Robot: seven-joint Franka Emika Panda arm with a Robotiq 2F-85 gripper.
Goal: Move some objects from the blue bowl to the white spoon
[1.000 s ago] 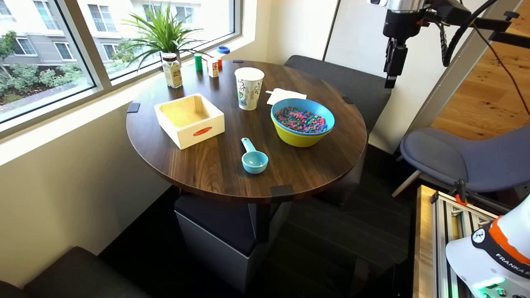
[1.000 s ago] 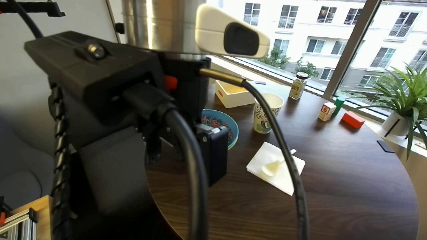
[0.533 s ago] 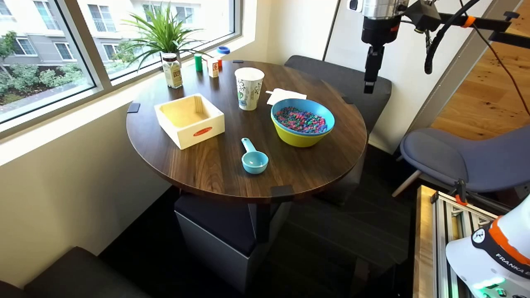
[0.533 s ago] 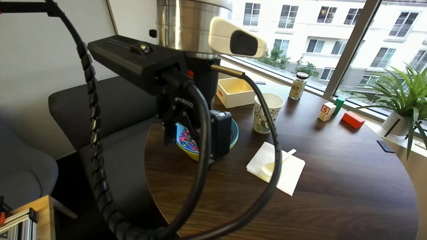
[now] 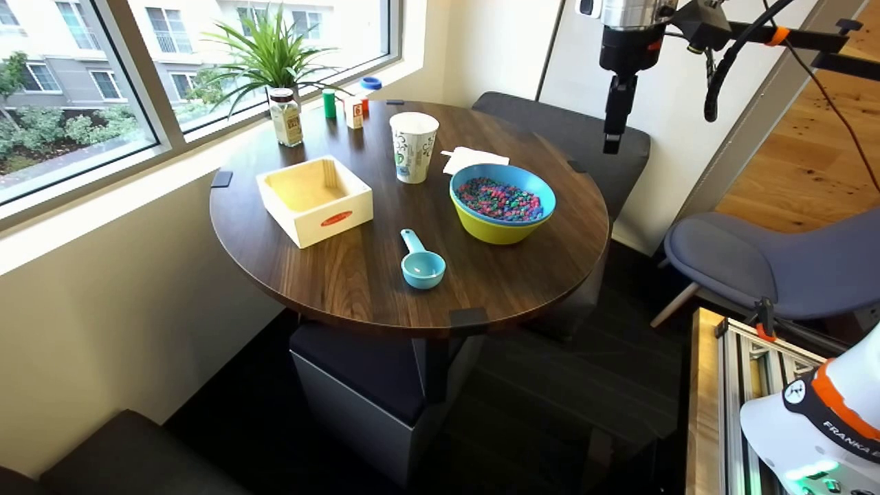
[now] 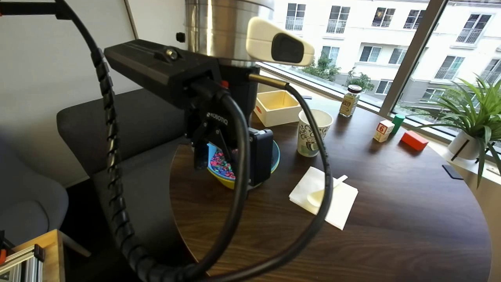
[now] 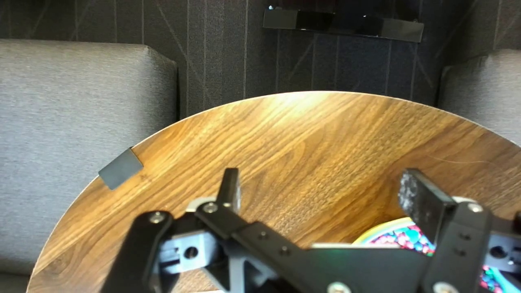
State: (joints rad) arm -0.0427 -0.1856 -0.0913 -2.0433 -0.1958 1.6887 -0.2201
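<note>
Nearer to the bowl (image 5: 519, 177) than a second ago, the pincer (image 7: 321, 189) hangs high above the worktop (image 5: 344, 268), though against half a second ago it shows hardly any shift; bowl and spoon (image 6: 314, 198) are unmoved. Its jaws stand well apart, and the wrist view shows nothing held between them.

The pieces (image 5: 500, 199) to be moved lie heaped inside the bowl, visible in both exterior views; the spoon rests on a napkin (image 6: 340, 207) near the bowl, not touching it.

To judge by their look, the pieces are hard, dry and very light, so they should roll over one another and trickle out of a slack hold. Aiming for a single one seems hopeless; a pinchful is likelier. The best hold is probably mid-heap, clear of the bowl's wall, jaws lowered straight down, sunk shallowly and brought together gently, since a badly caught piece could shoot out sideways.

The bowl looks stiff but light enough to slide or tip if its rim is knocked, so keep off it. The spoon seems flimsier, probably plastic and shallow, and the napkin under it may skid at a touch. A low, slow release straight over its hollow should lose the fewest pieces; let go from high up, they would likely bounce off.
</note>
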